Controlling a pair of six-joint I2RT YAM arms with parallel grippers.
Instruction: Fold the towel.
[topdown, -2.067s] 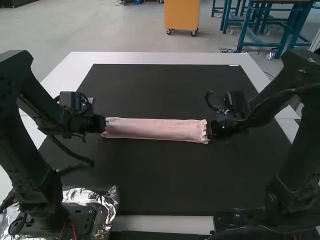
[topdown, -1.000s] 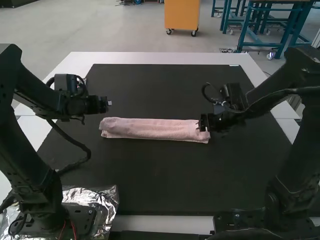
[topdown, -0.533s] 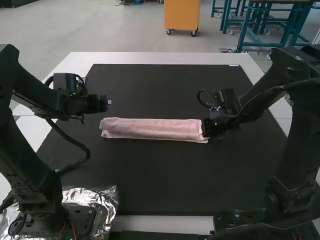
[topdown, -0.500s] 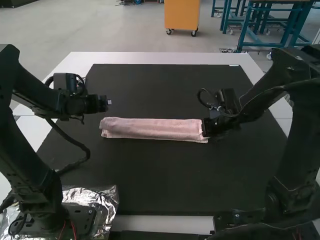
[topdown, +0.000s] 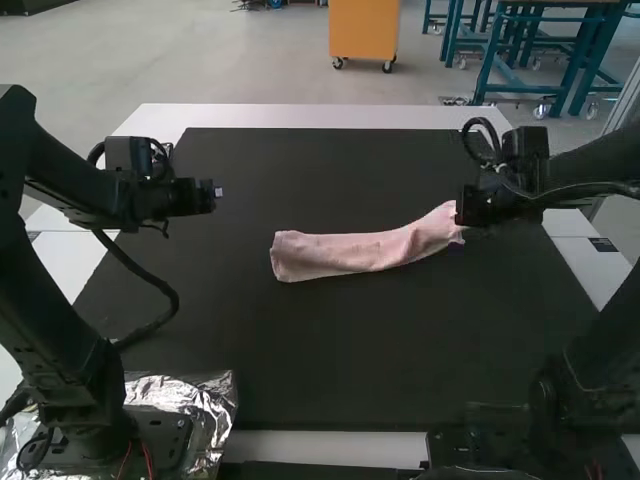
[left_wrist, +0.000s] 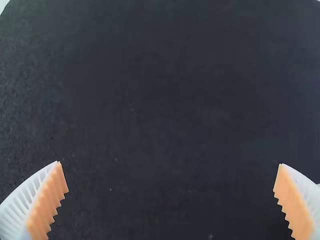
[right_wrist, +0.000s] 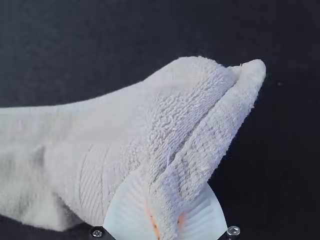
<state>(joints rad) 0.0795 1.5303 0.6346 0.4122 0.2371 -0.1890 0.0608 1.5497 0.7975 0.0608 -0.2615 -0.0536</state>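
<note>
The pink towel (topdown: 345, 253) lies as a narrow folded strip across the middle of the black mat, its right end raised and bent toward the far side. At that end is my right gripper (topdown: 460, 215); in the right wrist view, the right gripper (right_wrist: 166, 225) is shut on the end of the folded towel (right_wrist: 120, 145), layers pinched between its pads. My left gripper (topdown: 217, 193) hangs above the mat's left part, apart from the towel. In the left wrist view the left gripper (left_wrist: 171, 175) is open, with bare mat beneath it.
The black mat (topdown: 330, 350) covers most of the white table (topdown: 320, 116). Crumpled foil (topdown: 215, 400) surrounds the left arm's base at the near left corner. A loop of cable hangs beside the left arm.
My right gripper has moved right and toward the far side, holding the towel's right end. The towel's left end has slid right across the mat. Earlier, the left gripper let go of the towel.
</note>
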